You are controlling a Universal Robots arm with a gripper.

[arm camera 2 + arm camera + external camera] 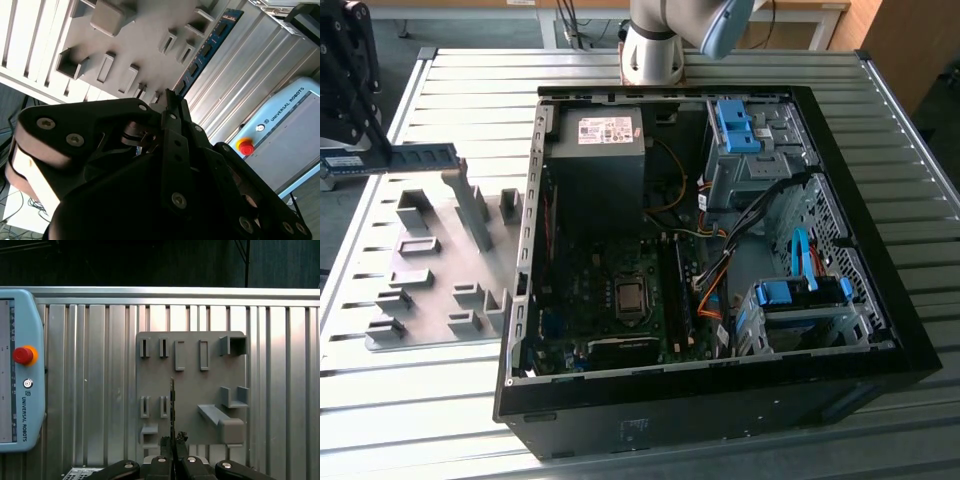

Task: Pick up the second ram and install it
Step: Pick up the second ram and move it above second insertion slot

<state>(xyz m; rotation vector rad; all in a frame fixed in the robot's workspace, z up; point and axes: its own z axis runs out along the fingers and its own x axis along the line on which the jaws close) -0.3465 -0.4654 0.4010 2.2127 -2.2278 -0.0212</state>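
In the exterior view my black gripper [362,152] hangs at the far left, above the table and the grey holder plate [430,265]. It is shut on the second ram [415,157], a blue-green stick held level and lifted off the holder blocks. The second wrist view shows the ram [206,49] reaching out from the fingertips [172,102] over the plate. In the first wrist view the ram [172,400] is seen edge-on, rising from my gripper [173,441]. The open computer case [880,300] lies at the exterior view's right, with the dark memory slots [673,290] beside the processor socket.
Upright grey blocks [470,205] stand on the holder plate below the ram. A pale blue teach pendant [17,370] with a red stop button lies on the ribbed metal table. Inside the case are a power supply [600,150], loose cables and blue drive-bay clips [735,125].
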